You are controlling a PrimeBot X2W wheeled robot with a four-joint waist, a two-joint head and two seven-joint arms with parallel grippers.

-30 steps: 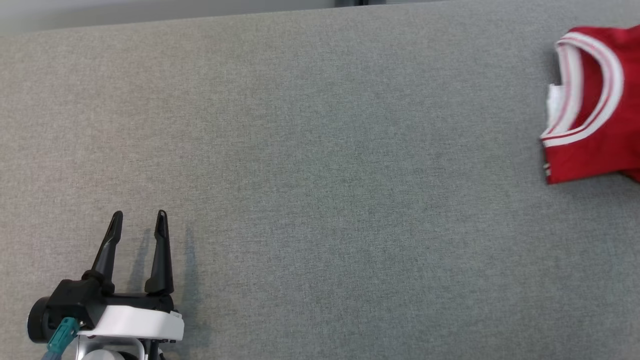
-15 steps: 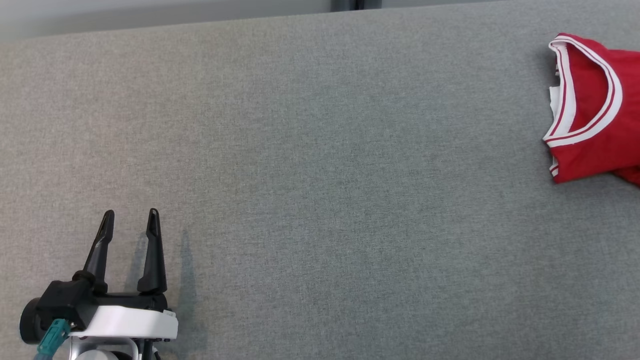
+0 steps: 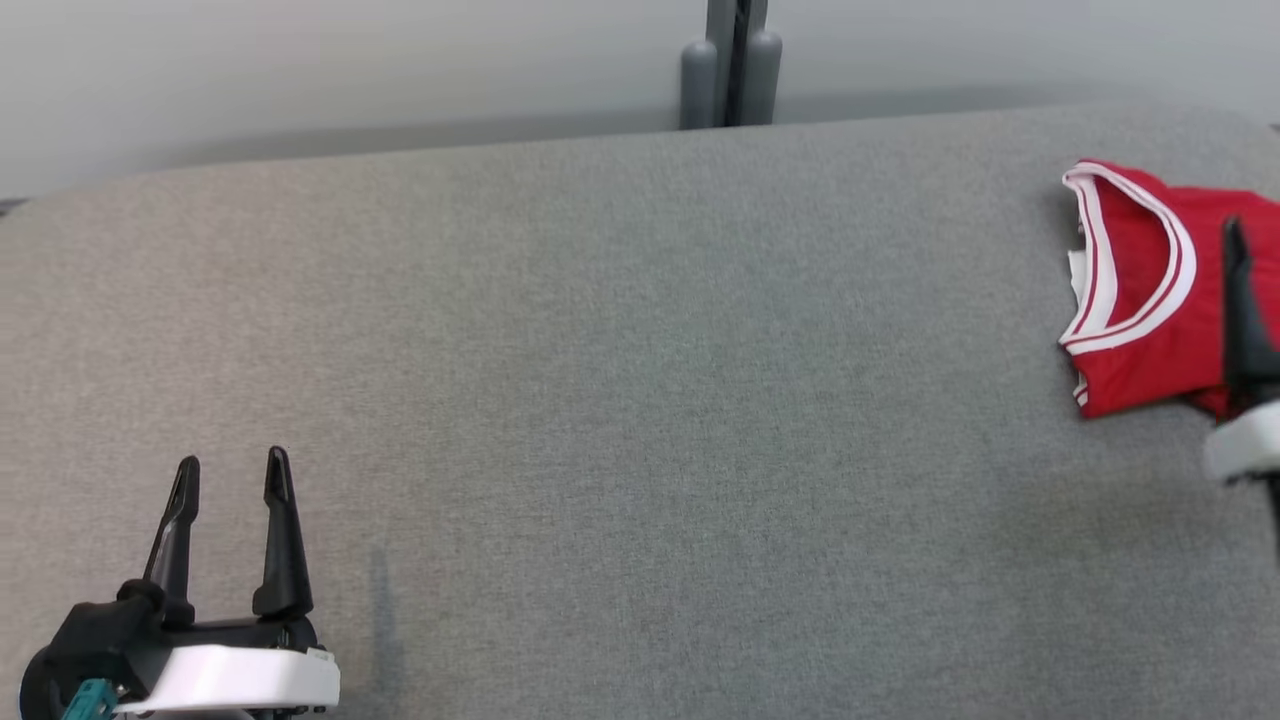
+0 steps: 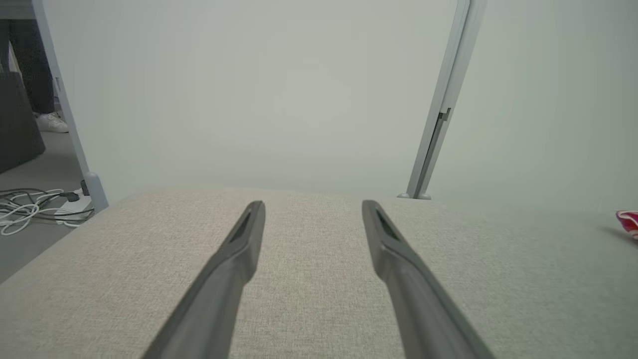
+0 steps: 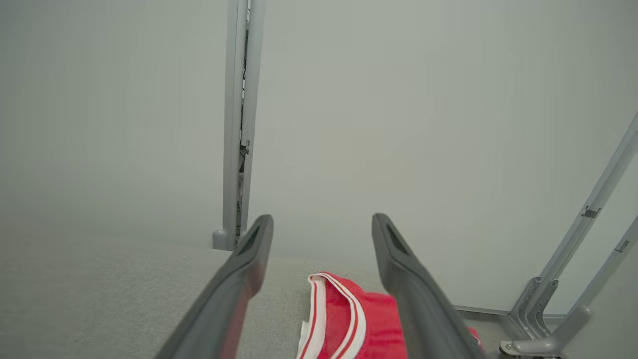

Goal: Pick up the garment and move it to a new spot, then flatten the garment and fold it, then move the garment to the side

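The garment (image 3: 1135, 300) is red with a white-trimmed neckline and lies folded at the table's far right; its right part runs off the head view. The left wrist view catches a sliver of the garment (image 4: 629, 222) at its right edge. In the right wrist view my right gripper (image 5: 321, 219) stands open above the near side of the garment (image 5: 349, 324), with nothing between its fingers. One dark right finger (image 3: 1243, 310) rises at the head view's right edge, in front of the red cloth. My left gripper (image 3: 232, 465) is open and empty at the lower left, far from the garment; the left wrist view shows the left gripper (image 4: 313, 204) over bare cloth.
The grey fabric table (image 3: 640, 400) stretches wide between the two grippers. A grey post (image 3: 730, 65) stands against the pale wall behind the far edge. Metal frame legs (image 5: 548, 319) sit past the table's right end, and cables (image 4: 30, 209) lie on the floor at the left.
The head camera has tilted up, bringing the wall and post into view. A right gripper finger has come into view at the right edge, in front of the garment. The left gripper stays open.
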